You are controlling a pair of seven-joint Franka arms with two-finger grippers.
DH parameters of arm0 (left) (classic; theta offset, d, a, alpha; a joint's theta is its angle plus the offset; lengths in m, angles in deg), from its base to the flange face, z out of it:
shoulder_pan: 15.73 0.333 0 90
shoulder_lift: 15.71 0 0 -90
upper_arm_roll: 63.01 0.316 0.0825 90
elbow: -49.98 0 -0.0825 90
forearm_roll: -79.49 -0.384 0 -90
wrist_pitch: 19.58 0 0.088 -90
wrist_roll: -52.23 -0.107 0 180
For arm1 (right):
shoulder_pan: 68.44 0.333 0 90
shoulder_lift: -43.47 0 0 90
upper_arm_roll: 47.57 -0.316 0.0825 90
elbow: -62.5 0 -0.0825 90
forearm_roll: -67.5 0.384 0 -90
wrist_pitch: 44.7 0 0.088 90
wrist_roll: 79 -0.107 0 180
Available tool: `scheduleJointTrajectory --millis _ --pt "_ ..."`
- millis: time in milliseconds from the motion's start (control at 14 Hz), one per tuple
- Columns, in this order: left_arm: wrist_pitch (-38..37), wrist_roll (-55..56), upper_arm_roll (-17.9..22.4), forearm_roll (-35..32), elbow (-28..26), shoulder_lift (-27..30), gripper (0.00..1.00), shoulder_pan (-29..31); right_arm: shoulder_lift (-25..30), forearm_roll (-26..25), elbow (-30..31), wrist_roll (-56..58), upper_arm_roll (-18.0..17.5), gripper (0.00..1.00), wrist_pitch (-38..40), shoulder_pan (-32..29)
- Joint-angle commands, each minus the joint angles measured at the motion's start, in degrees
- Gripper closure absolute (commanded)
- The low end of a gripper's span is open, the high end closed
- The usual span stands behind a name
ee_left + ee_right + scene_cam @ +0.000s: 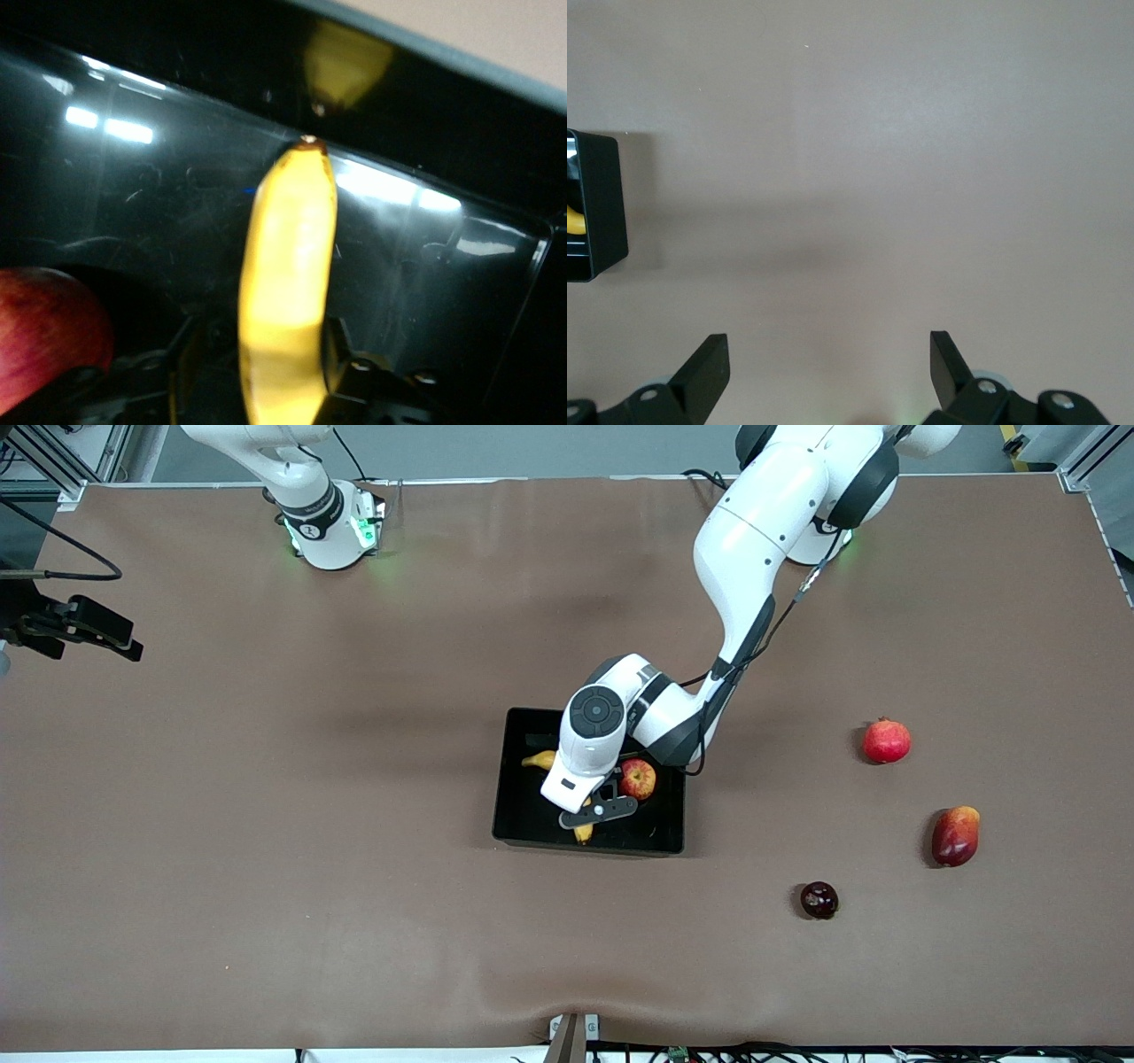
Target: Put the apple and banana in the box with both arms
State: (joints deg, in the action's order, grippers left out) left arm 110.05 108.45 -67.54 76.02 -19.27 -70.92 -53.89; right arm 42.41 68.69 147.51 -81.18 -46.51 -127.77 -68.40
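Observation:
The black box (509,815) sits mid-table. In it lie the red-and-yellow apple (637,779) and the yellow banana (539,759), whose middle is hidden under the left arm's hand. My left gripper (598,810) is low inside the box, beside the apple. In the left wrist view the banana (288,266) runs between the fingers of the left gripper (266,363). One finger is against it and a gap shows at the other, so the jaws stand open. The apple (44,328) and the box floor (133,177) show there too. My right gripper (828,354) is open and holds nothing, over bare table toward the right arm's end.
Toward the left arm's end of the table lie a red pomegranate (887,740), a long red-yellow fruit (956,835) and a small dark red fruit (819,900). A corner of the box (602,204) shows in the right wrist view.

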Motion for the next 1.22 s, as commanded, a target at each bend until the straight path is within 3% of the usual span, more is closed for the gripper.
scheduleJointTrajectory --millis 0,215,430,1146 --pt "0.3 0.4 1.6 -0.1 1.3 0.4 0.0 -1.2 0.2 -0.3 -0.5 0.3 -0.4 0.0 0.5 -0.2" --pt "-2.3 0.5 1.7 -0.1 1.2 3.9 0.0 -0.6 0.2 -0.2 -0.5 0.3 -0.4 0.0 0.5 -0.2" --pt "-8.6 -0.1 5.1 0.2 1.2 9.1 0.0 -0.4 0.2 -0.2 -0.5 0.3 -0.4 0.0 0.5 -0.2" --pt "-19.8 -15.8 5.2 0.6 -0.3 24.5 0.0 15.5 0.2 -0.2 -0.5 0.3 -0.4 0.0 0.5 -0.3"
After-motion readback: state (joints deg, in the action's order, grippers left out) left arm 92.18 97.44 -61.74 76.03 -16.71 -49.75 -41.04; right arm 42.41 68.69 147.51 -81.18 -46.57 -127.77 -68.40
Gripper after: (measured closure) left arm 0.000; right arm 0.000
